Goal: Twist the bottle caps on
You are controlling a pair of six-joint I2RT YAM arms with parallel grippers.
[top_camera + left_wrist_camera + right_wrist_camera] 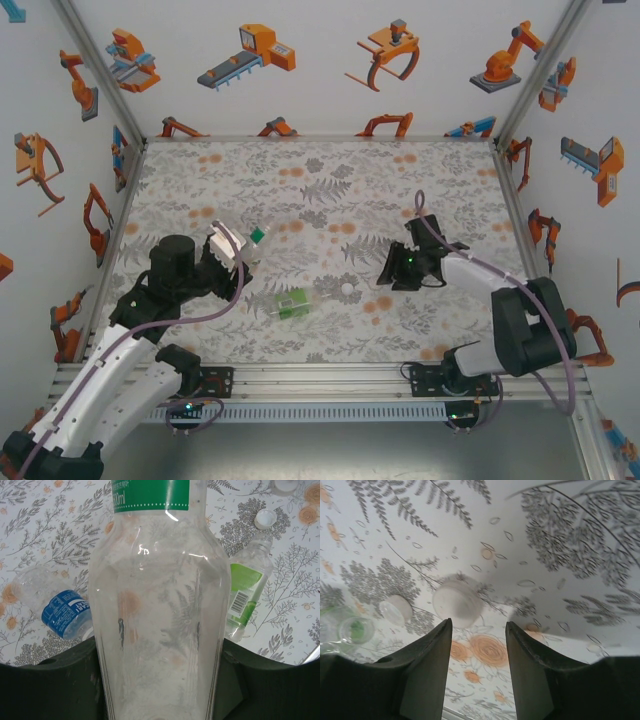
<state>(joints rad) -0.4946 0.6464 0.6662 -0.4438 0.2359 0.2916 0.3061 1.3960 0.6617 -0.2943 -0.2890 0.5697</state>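
Caps (348,288) lie loose on the tabletop (300,180), between its centre and the near edge. One white cap (457,602) sits flat just beyond the tips of the right gripper (477,625), with a second cap (395,609) close beside it. The right jaws are partly apart with nothing between them. Near the near edge a green bottle (293,303) lies on its side, its open mouth toward the caps. A blue bottle (65,612) also lies down, toward the left edge. The left gripper (160,652) is clamped round the body of the tall bottle (160,580), held over the left half; cannot tell whether its mouth is capped. Step, as I read it: fetching a cap. Next, the right jaws need to drop astride the white cap, close on its rim without skidding it, then carry it to a bottle mouth.
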